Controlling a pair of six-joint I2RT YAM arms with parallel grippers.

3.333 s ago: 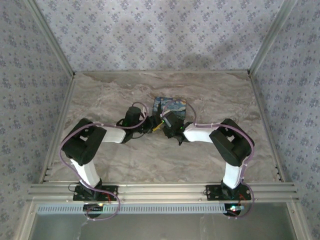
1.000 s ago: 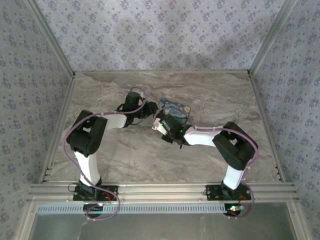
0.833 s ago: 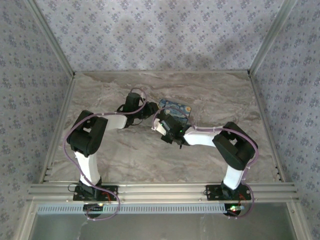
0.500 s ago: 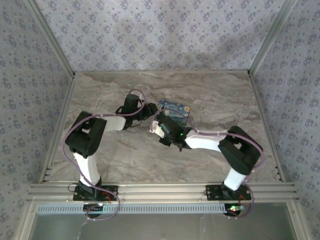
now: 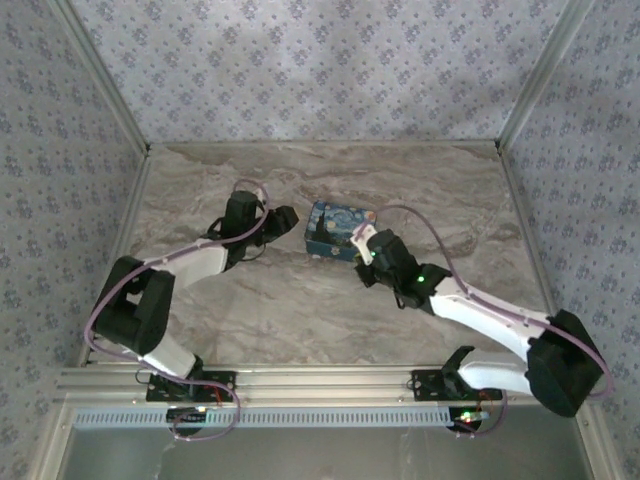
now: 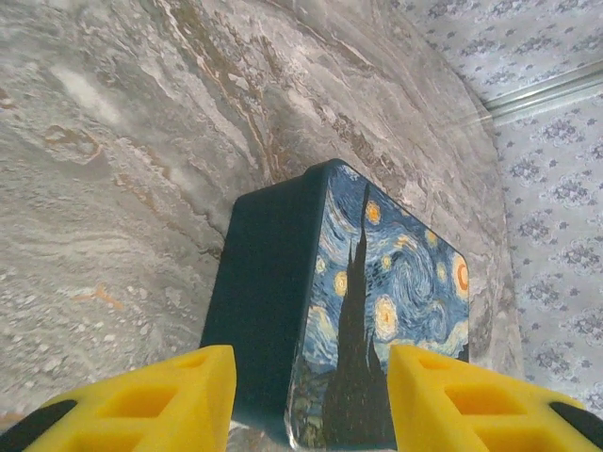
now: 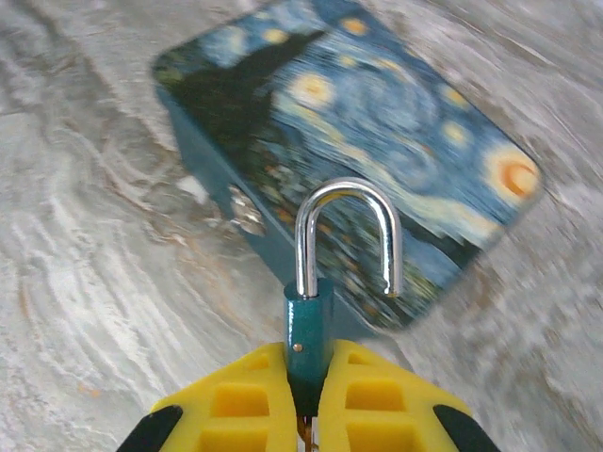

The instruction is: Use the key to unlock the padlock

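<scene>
R gripper [image 7: 308,365] is pinching the padlock [image 7: 307,325] just in front of the box [image 7: 377,122].
R jaws are clamping tight on the teal lock body, which is sitting edge-on btwn the yellow fingers [image 7: 236,405]. The shackle [image 7: 344,226] is sticking up w/ one leg free of the body. L gripper [image 6: 313,372] is hovering at the box's left side, jaws partway apart, holding nothing. Can't tell where the key is.

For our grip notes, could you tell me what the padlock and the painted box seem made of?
Padlock: bright mirror-like shackle suggests polished steel; teal body looks like painted metal. Box: glossy printed lid, rounded corners, perhaps tin or plastic; unclear.
</scene>
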